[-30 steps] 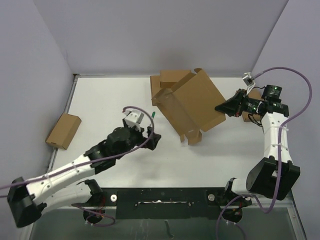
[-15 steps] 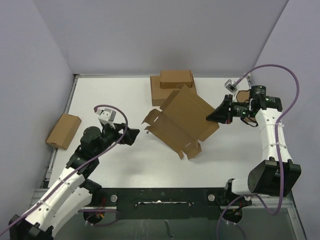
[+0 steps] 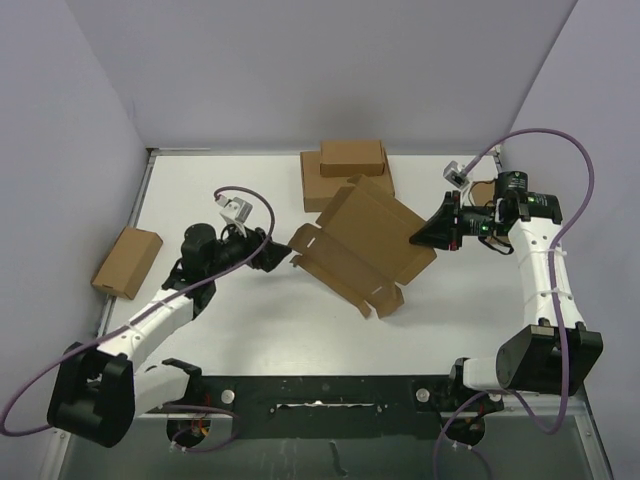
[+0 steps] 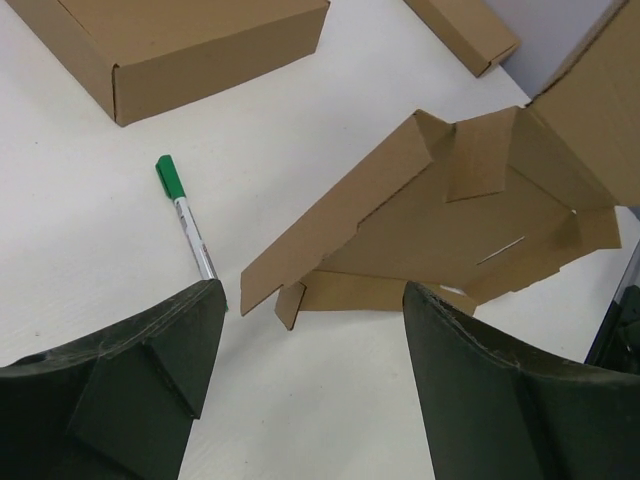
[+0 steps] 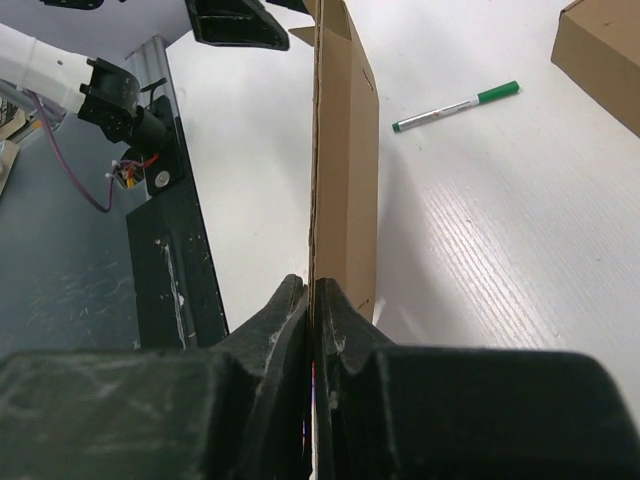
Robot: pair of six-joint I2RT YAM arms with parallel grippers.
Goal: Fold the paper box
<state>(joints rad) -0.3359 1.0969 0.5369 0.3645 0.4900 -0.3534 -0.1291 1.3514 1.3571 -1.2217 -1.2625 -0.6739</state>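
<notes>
**A:** How far along is the folding?

**B:** Barely begun, I'd judge. The thin brown corrugated cardboard mailer [image 3: 365,250] is opened out near the middle of the white desk [image 3: 250,320], between the two arms. It is just in front of two stacked closed brown cardboard boxes [image 3: 345,170]. Its broad panel is spread wide and the side flaps and tabs stick out loose. Only at the left end does a wall stand partly raised. None of the walls are tucked or locked, and the lid is not down, so nearly all the folding is left.

**A:** And the claws?

**B:** The right claw [image 5: 313,300] is clenched on the mailer's right edge, with the card pinched thin between its fingers. That side is held tilted up while the left tabs hang above the desk. The left claw [image 4: 312,300] is released and spread wide with nothing in it. It faces the raised left wall from close by, and I see no contact. A green-capped pen [image 4: 185,220] lies on the desk just beside that end.
</notes>
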